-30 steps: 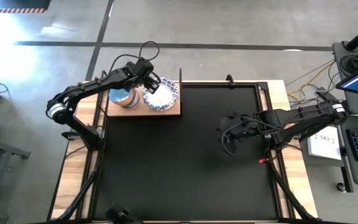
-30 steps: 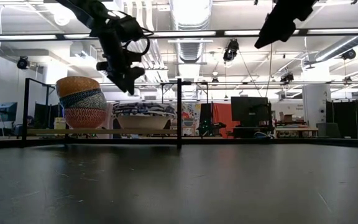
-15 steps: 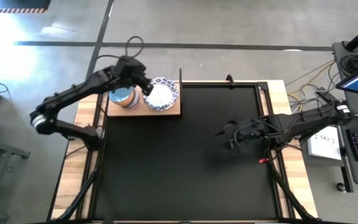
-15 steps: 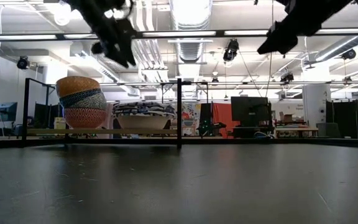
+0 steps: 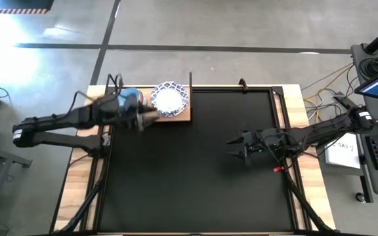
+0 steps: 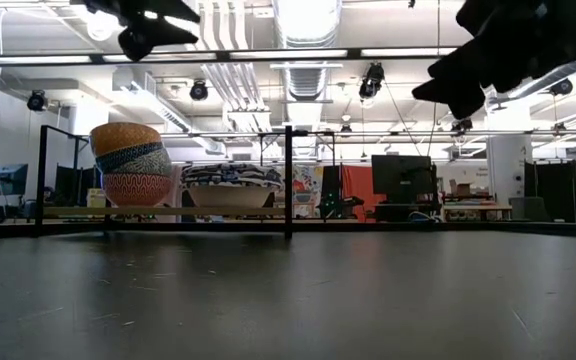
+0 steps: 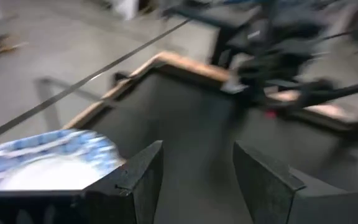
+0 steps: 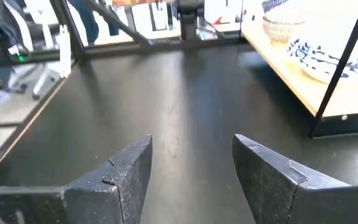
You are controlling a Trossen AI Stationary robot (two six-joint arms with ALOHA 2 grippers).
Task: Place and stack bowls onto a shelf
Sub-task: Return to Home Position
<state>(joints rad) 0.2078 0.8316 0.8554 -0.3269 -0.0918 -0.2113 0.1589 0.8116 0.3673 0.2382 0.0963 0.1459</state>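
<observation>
The shelf (image 5: 176, 117) is a light-wood board with black posts at the table's far left. A stack of white bowls with blue patterned rims (image 5: 170, 98) sits on it. Beside it is a stack of small bowls (image 6: 131, 165) with a yellow one on top. My left gripper (image 5: 146, 120) hangs open and blurred over the shelf's near edge, and the white bowls (image 7: 42, 162) lie just beside its fingers. My right gripper (image 5: 238, 145) is open above the mat's right half. It faces the shelf (image 8: 303, 87) from a distance.
A large black mat (image 5: 195, 183) covers most of the table inside a wooden border (image 5: 294, 98). The shelf's black posts (image 6: 288, 180) stand at its corners. Cables, a keyboard and a paper (image 5: 343, 147) lie off the table's right side.
My left gripper has drawn back from above the white bowl stack. It rose and swung toward the table's left and near side, fast enough to blur. My right arm has pulled back a little, its gripper drifting slightly toward the near edge. The bowls have stayed put.
</observation>
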